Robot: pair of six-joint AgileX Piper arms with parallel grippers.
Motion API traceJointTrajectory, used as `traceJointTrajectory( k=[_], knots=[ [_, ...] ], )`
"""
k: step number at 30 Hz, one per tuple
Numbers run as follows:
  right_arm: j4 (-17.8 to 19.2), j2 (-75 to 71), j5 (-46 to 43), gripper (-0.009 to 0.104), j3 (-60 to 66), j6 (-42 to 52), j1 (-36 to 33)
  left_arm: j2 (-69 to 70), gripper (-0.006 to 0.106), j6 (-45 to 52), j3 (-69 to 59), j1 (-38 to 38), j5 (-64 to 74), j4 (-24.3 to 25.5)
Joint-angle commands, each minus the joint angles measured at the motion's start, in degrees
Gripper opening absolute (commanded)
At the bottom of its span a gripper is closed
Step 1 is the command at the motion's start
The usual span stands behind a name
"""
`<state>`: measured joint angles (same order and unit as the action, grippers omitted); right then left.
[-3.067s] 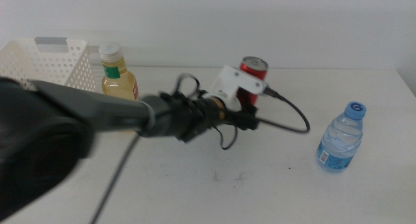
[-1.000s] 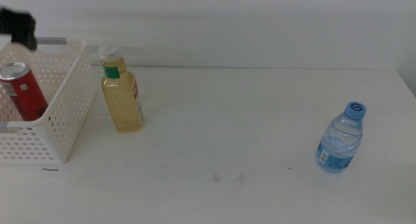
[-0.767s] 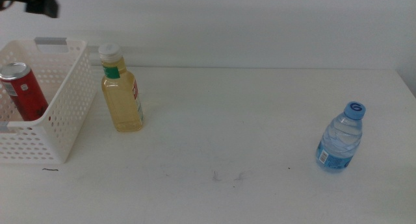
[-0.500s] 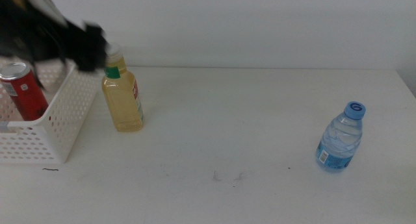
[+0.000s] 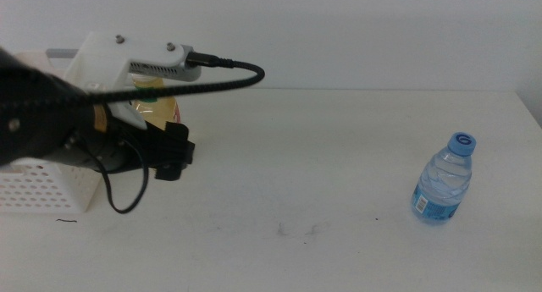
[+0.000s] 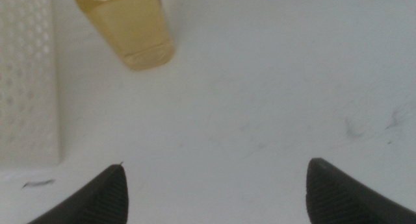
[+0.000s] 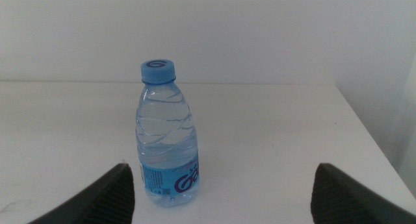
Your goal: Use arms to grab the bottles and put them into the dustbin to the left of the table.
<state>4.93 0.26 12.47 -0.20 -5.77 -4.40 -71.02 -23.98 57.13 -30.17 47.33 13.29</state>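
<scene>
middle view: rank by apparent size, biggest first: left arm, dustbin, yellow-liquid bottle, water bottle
1. Left arm: fills the picture's left side, but it is nearest the camera, so that inflates it.
2. Dustbin: mostly hidden behind the arm.
3/4. Yellow-liquid bottle and water bottle: unsure; only a sliver of the yellow one shows.

Blk arm point(image 5: 51, 114), white wrist housing point(image 5: 127, 68), blk cable point(image 5: 224, 76)
</scene>
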Motion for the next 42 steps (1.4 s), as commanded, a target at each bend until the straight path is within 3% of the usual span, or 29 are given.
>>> traceJointTrajectory(
  k=[1,5,10,18,24,42],
  knots=[
    [0.3,-0.3,-0.6,0.09,0.2,0.2,0.4,0.9,0.094,-0.6,-2.9,-0.2,-7.6,-0.6],
    [0.3,-0.3,-0.6,0.09,0.2,0.2,0.4,2.3,0.094,-0.6,-15.4,1.4,-33.3,-2.5],
    [0.3,-0.3,-0.6,0.09,0.2,0.2,0.4,0.3,0.094,1.5,-28.3,5.1,-50.2,-13.7],
    [0.3,-0.3,-0.6,0.09,0.2,0.2,0.4,-8.8,0.094,33.0,-31.5,8.4,-70.1,-31.2],
    [0.3,-0.3,-0.6,0.09,0.2,0.2,0.4,-16.9,0.094,32.9,-31.2,8.4,-83.8,-31.8],
    [0.3,-0.3,-0.6,0.09,0.2,0.2,0.4,-38.7,0.094,31.4,-21.8,8.4,-100.9,-36.2]
  ],
)
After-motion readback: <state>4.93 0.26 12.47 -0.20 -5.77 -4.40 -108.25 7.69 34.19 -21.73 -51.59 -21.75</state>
